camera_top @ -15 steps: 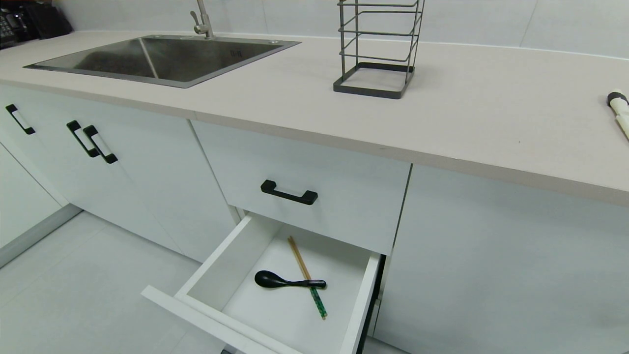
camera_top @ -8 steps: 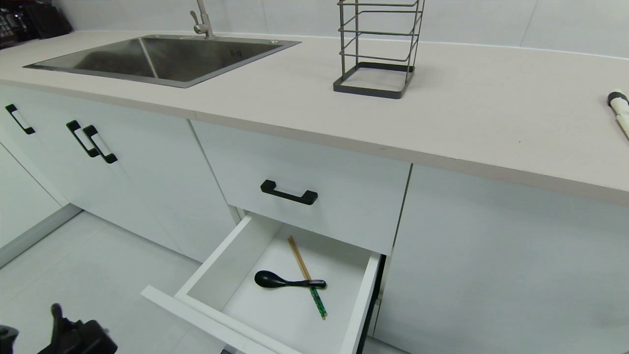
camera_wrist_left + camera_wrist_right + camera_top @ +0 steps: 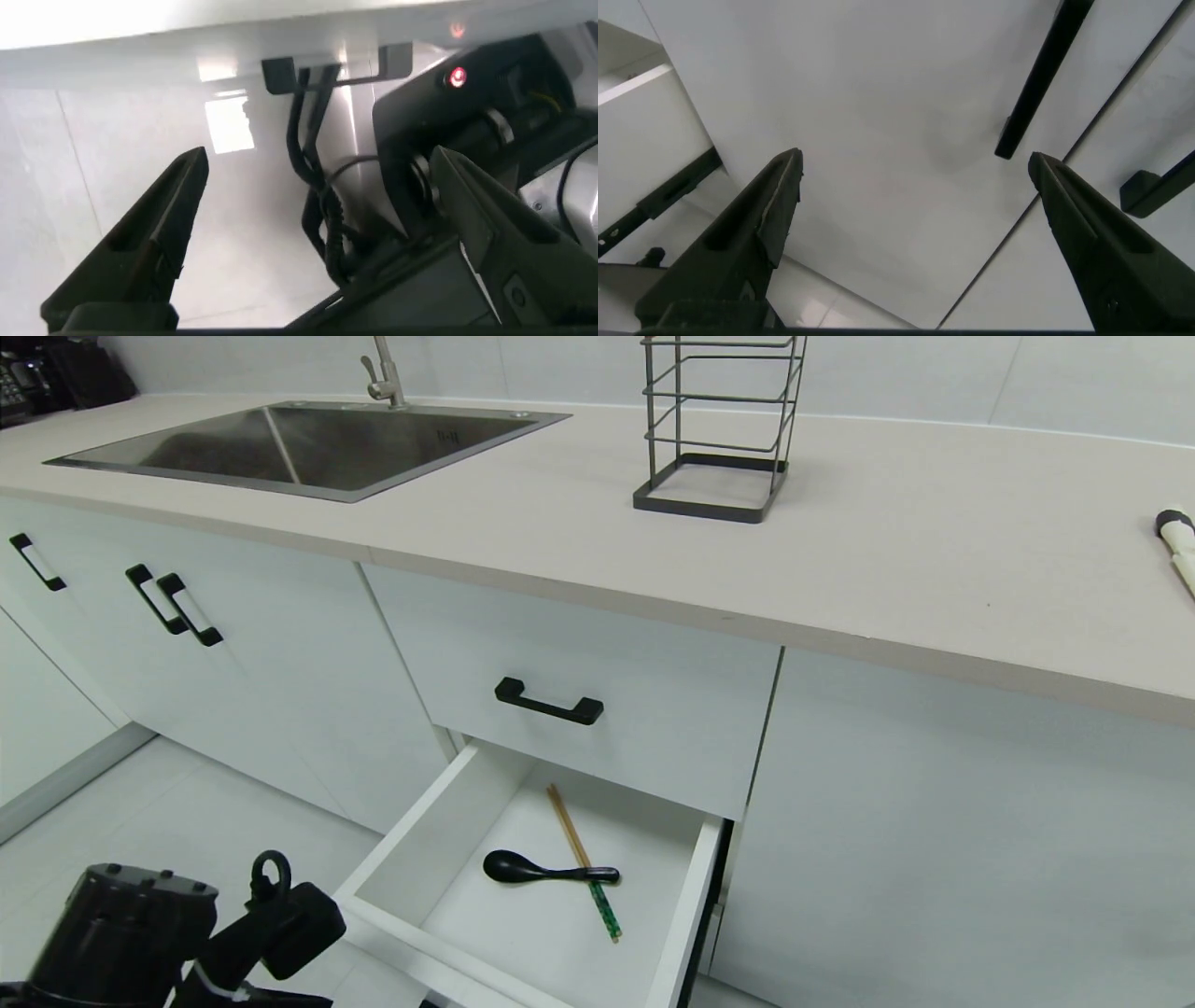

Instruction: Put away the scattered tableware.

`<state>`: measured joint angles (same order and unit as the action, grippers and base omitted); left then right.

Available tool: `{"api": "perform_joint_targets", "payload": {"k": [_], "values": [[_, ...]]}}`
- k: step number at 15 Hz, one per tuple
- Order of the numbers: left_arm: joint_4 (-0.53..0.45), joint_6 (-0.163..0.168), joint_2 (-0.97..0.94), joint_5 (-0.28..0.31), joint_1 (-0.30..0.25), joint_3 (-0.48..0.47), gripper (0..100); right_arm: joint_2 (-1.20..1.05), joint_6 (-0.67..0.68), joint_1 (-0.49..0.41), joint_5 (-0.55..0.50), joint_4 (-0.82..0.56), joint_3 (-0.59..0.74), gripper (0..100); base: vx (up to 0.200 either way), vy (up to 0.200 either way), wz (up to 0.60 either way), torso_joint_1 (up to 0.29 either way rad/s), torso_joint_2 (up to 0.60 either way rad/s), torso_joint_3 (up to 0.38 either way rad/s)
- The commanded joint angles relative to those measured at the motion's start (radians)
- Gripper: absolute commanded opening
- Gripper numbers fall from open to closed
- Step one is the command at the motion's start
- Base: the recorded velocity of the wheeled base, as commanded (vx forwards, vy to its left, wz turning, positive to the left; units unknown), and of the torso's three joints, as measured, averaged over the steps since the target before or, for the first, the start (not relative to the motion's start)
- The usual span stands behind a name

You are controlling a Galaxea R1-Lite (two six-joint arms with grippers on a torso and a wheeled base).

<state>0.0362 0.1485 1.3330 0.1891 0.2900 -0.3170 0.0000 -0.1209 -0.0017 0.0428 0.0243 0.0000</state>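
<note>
A black spoon [image 3: 523, 869] and a pair of wooden chopsticks with green ends [image 3: 583, 861] lie crossed inside the open lower drawer [image 3: 411, 821]. A white utensil with a black band [image 3: 1176, 537] rests on the counter at the far right edge. My left arm [image 3: 140, 924] is low at the left, just beside the drawer's front panel. In the left wrist view my left gripper [image 3: 318, 159] is open, nothing between its fingers. My right gripper [image 3: 913, 159] is open too, facing a white cabinet front [image 3: 878, 121].
A closed upper drawer with a black handle [image 3: 548, 702] sits above the open one. On the counter stand a dark wire rack [image 3: 719, 429] and a steel sink [image 3: 308, 439]. Cabinet doors with black handles [image 3: 173, 605] line the left.
My left arm has come into the head view at the lower left and moved right toward the drawer front. The spoon and chopsticks have not moved.
</note>
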Motion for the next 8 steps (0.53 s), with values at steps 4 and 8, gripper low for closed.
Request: {"api": "perform_joint_targets", "payload": {"k": [4, 8], "values": [[0.09, -0.026, 0.1, -0.017, 0.008, -0.004, 100, 0.002, 0.0, -0.001, 0.0, 0.0, 0.0, 100, 0.0, 0.0, 0.0, 0.0, 0.0, 0.0], [0.131, -0.026, 0.12, -0.014, 0.008, -0.02, 100, 0.0, 0.0, 0.0, 0.0, 0.0, 0.0, 100, 0.0, 0.0, 0.0, 0.0, 0.0, 0.0]]}}
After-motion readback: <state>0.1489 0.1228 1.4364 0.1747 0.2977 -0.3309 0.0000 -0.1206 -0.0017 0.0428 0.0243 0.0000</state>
